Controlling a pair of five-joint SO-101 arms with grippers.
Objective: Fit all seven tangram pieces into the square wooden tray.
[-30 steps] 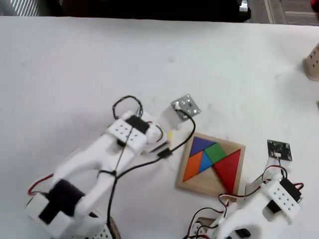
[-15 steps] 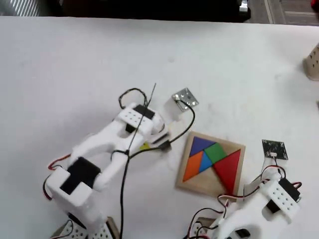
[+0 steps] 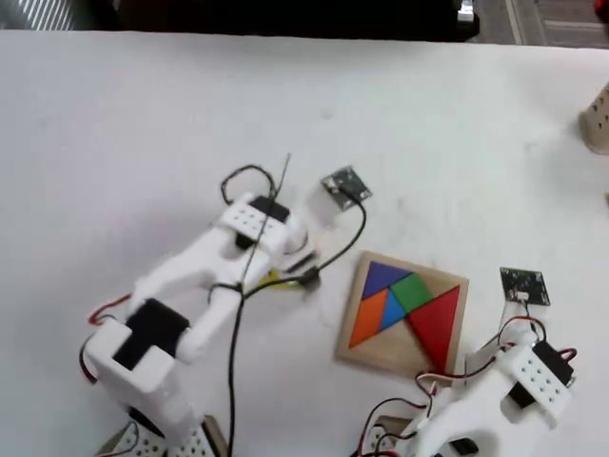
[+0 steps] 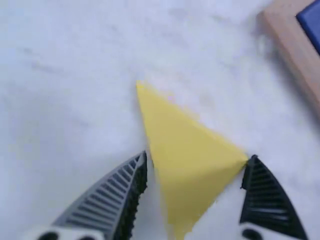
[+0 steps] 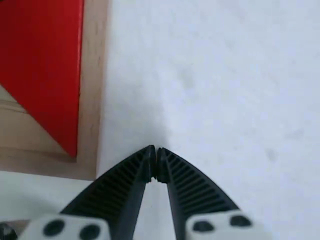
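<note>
Yellow triangle [image 4: 185, 160] lies flat on white table [image 4: 65, 60], btwn the jaws of L claw [image 4: 196, 161]. Claw is spread wide around it: grey finger [image 4: 112, 202] has its tip just beside one long edge, black finger [image 4: 265, 195] has its tip touching the opposite corner. Piece's sharp point runs out ahead of both tips. Can't tell if the jaws actually press on it; it looks to rest on the table. Farther ahead of L claw, off to the black-finger side, sits a corner of the square wooden tray [image 4: 290, 55] w/ a bit of blue piece [image 4: 311, 20] inside, apart from the triangle. In high view, L arm [image 3: 209, 271] leans across the table toward the tray, w/ a sliver of yellow showing under its front end, near tray's rim but not touching. Tray also holds green piece [image 3: 415, 290], orange piece [image 3: 369, 319] & red triangle [image 3: 433, 324], packed edge to edge, w/ bare wood floor at the side nearest the arms' bases. R claw [image 5: 155, 162] is closed, tips touching, nothing btwn them. It sits over bare table just beside tray's outer rim. Red triangle's pointed end lies inside that rim, ahead of R claw & off to one side.
</note>
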